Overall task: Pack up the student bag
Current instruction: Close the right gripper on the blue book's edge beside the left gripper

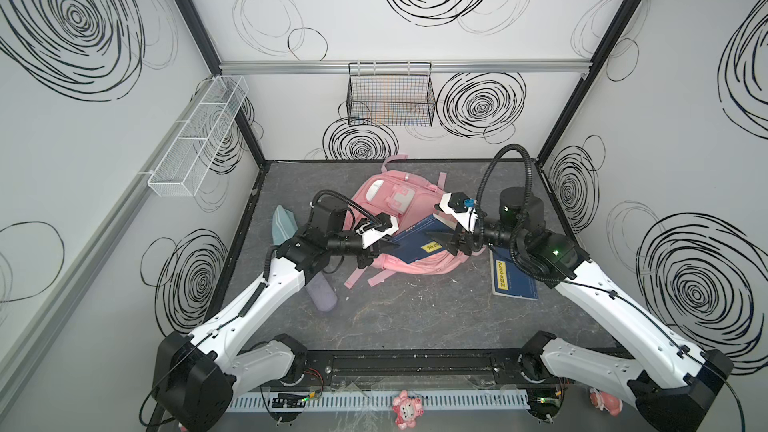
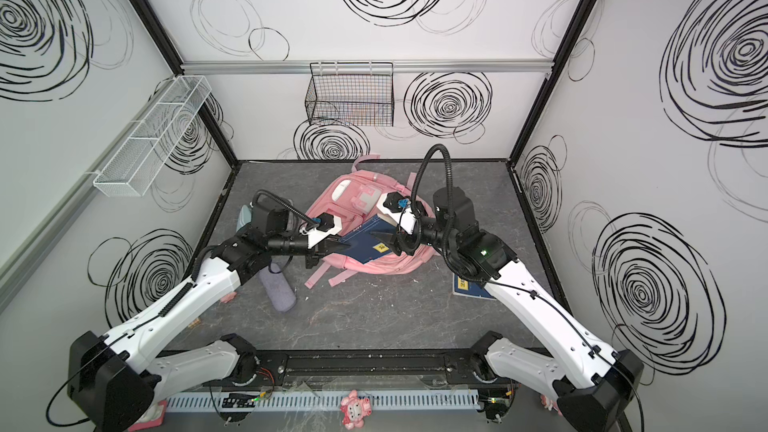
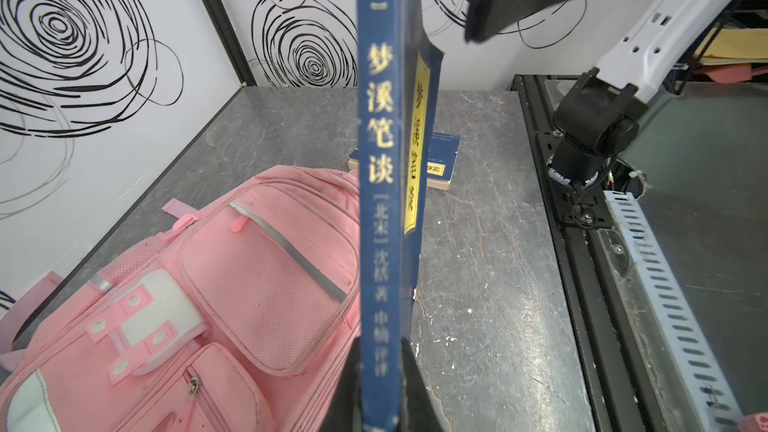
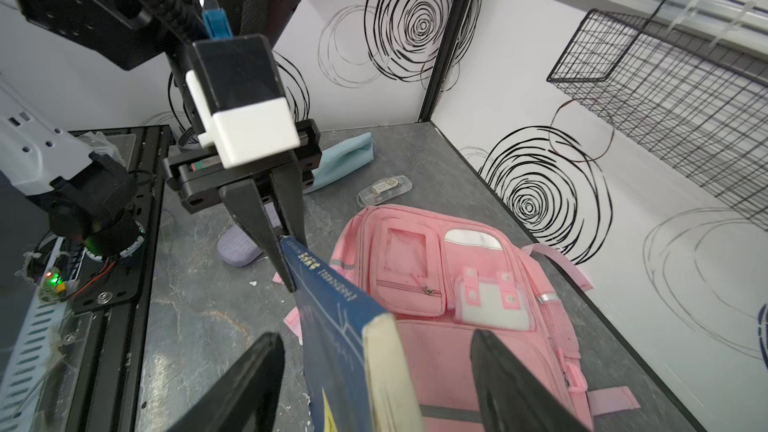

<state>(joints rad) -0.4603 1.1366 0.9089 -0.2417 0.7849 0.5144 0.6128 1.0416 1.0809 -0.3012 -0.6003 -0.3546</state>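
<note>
Over grey counter and pink fabric backpack, left jaws are clamping a blue paperback. Right jaws are gaping; the backpack likely needs opening next.

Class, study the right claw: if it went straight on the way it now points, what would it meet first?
The blue book: its page edge stands between the jaws of the open right claw, while the left claw pinches its far corner. Depth is hard to judge, but nothing else seems nearer.
</note>
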